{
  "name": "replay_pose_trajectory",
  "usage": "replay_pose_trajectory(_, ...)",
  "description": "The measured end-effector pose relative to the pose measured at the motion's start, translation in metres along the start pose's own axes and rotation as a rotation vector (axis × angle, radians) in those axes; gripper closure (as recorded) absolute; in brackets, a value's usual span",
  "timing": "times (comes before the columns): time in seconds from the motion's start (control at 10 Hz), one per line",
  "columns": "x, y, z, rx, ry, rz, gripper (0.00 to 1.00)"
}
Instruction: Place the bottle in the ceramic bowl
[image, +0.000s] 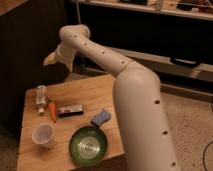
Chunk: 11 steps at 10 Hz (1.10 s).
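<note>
A small pale bottle (41, 98) with a whitish cap lies on the wooden table (95, 92) near its left edge, right beside an orange carrot (52, 111). The green ceramic bowl (88, 146) sits at the table's front edge, with nothing in it. My white arm reaches from the right across the table, and its gripper (51, 58) hangs in the air above the table's far left corner, well above the bottle. Nothing shows between its fingers.
A flat dark box (70, 110) lies next to the carrot. A blue sponge (100, 118) sits just behind the bowl, and a white cup (43, 135) stands at the front left. A dark cabinet rises behind the table on the left, and shelving runs along the back.
</note>
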Motion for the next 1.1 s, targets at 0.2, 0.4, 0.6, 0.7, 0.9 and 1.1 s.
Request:
replay_pose_trajectory(0.2, -0.004, -0.003, 0.033, -0.005, -0.047, -0.039, 0.2)
replay_pose_trajectory(0.4, -0.001, -0.003, 0.061, -0.008, -0.07, -0.057, 0.2)
replay_pose_trajectory(0.6, 0.003, 0.0, 0.078, 0.007, -0.08, -0.072, 0.2)
replay_pose_trajectory(0.7, 0.002, 0.002, 0.082, 0.015, -0.086, -0.08, 0.2)
replay_pose_trajectory(0.9, -0.005, 0.003, 0.094, 0.021, -0.097, -0.093, 0.2)
replay_pose_trajectory(1.1, -0.013, 0.012, 0.112, 0.016, -0.103, -0.095, 0.2)
